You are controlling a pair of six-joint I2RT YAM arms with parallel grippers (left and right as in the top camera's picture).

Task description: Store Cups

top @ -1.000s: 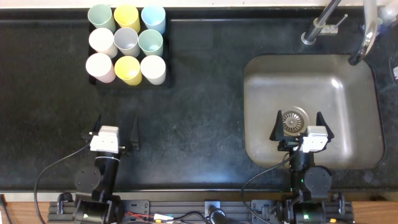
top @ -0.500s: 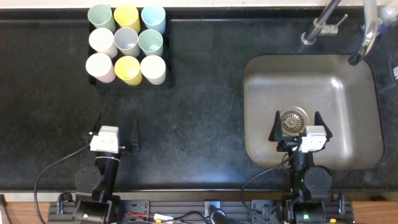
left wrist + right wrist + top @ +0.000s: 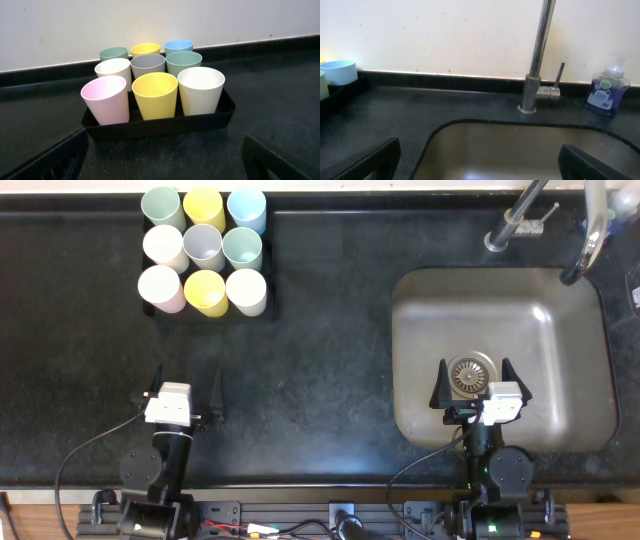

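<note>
— What's changed just now?
— Little: the right gripper (image 3: 474, 367) has edged slightly sideways over the sink (image 3: 545, 330), and the left gripper (image 3: 187, 383) hasn't moved.
— And the fingers?
— Both pairs are spread wide and hold nothing. Farther back, nine cups (image 3: 155, 82) fill the tray (image 3: 160, 125) on the tabletop (image 3: 330, 330), so storing looks finished.

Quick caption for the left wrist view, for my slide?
Nine cups stand upright in a black tray on the dark counter, ahead of the open left gripper.
</note>
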